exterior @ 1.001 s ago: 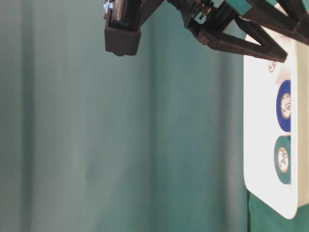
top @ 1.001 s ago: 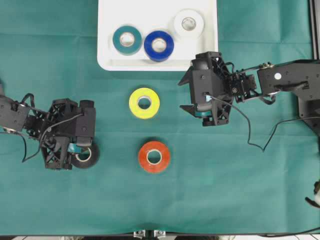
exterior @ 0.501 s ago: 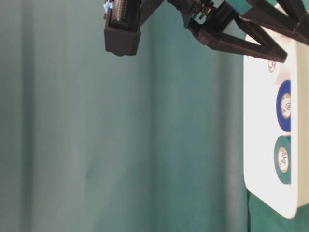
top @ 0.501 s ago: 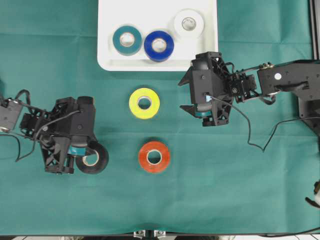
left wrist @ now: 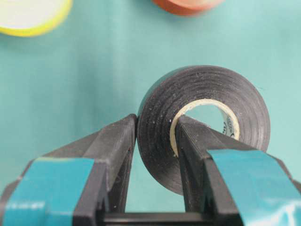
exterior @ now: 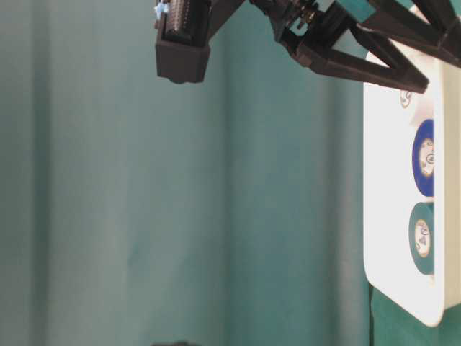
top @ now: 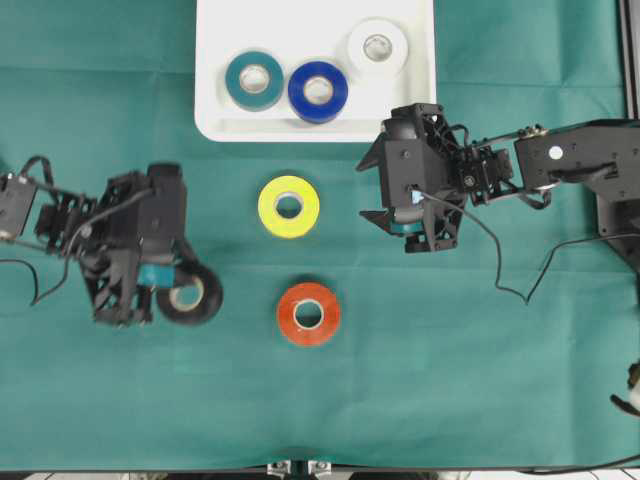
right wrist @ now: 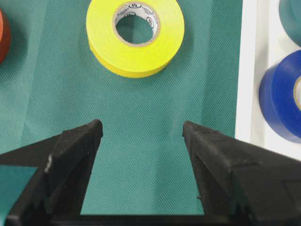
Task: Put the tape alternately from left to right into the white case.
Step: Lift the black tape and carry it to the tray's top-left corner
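My left gripper is shut on the black tape. One finger is inside the pale core and the other against the outer wall, and the roll hangs tilted over the cloth. The yellow tape and the red-orange tape lie flat mid-table. The teal tape, blue tape and white tape lie in the white case. My right gripper is open and empty, right of the yellow roll and just below the case.
Green cloth covers the table. A loose black cable hangs from the right arm, whose base stands at the right edge. The table-level view shows the case's rim with the blue and teal rolls.
My left gripper has carried the black tape to the right and slightly towards the case, and the roll now shows more clearly beside the fingers. The right arm has not moved.
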